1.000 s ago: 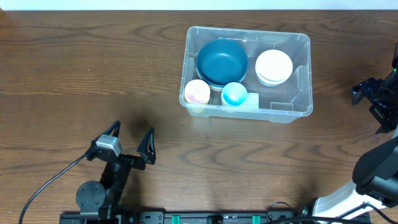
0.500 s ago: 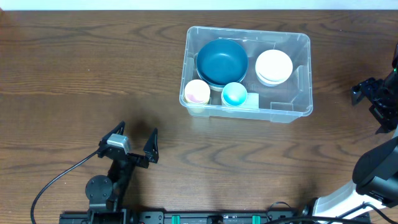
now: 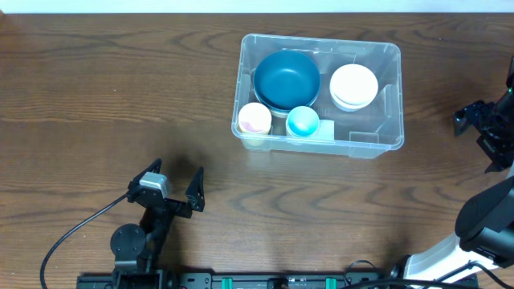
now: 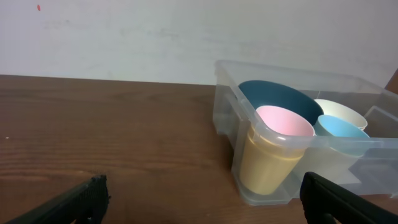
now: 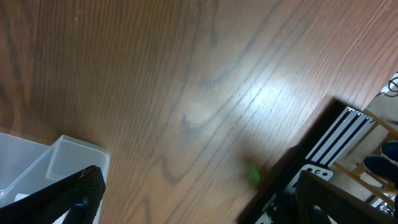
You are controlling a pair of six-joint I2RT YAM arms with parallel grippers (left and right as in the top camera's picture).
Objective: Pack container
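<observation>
The clear plastic container stands at the back right of the table. Inside are a dark blue bowl, a stack of white bowls, a cup with a pink inside and a light blue cup. The left wrist view shows the container, the yellow-walled pink cup, the blue cup and the dark bowl. My left gripper is open and empty at the front left. My right gripper is open and empty, right of the container.
The right wrist view shows bare wood, one corner of the container and the table's edge with a black rail. A black cable runs from the left gripper to the front left.
My left gripper shifted slightly right and toward the front a second ago, then held still. The right arm and the container have not moved.
</observation>
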